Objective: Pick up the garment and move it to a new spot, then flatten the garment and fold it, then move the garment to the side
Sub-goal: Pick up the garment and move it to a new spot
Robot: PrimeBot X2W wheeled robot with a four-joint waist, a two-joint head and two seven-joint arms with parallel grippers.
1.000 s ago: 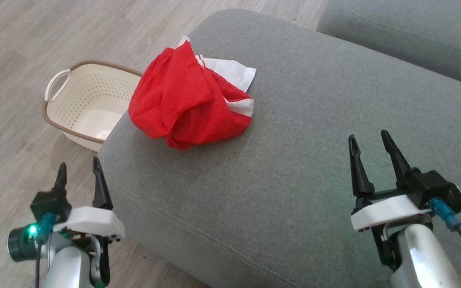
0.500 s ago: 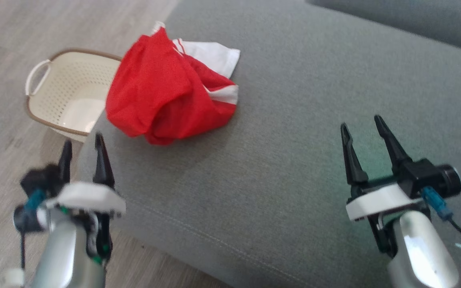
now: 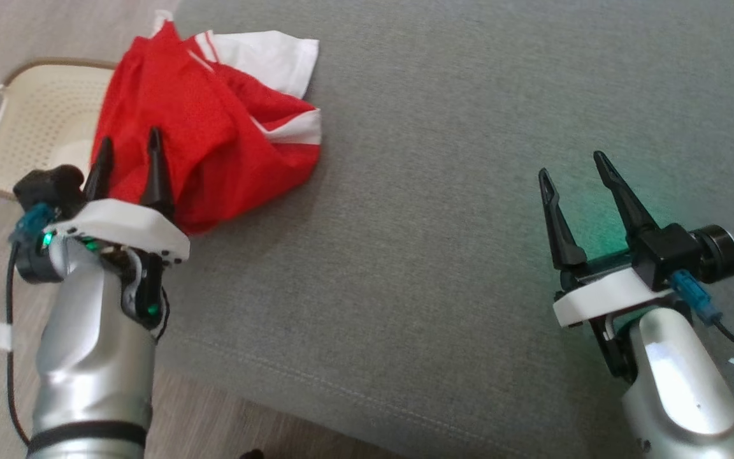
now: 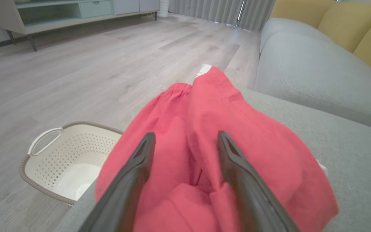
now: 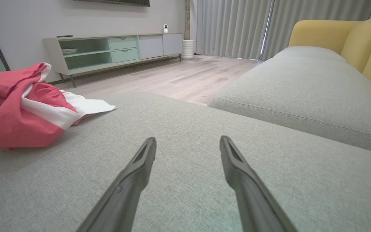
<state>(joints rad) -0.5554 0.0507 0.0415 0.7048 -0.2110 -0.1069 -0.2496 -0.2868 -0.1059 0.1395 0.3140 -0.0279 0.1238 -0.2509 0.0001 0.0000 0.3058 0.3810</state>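
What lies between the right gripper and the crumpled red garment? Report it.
Bare grey fabric sofa cushion separates the right gripper from the crumpled red garment, as the head view shows.

Under the right gripper (image 5: pixel 188 139), grey woven sofa seat (image 5: pixel 188 119). To its right, a second grey cushion (image 5: pixel 301 90) and yellow back cushions (image 5: pixel 330 32). Far ahead of it, pale wood-plank floor (image 5: pixel 188 77), low sideboard (image 5: pixel 114 48) with mint-green shelves and drawers against a pale wall (image 5: pixel 27 19), grey curtains (image 5: pixel 230 25) at the far end.
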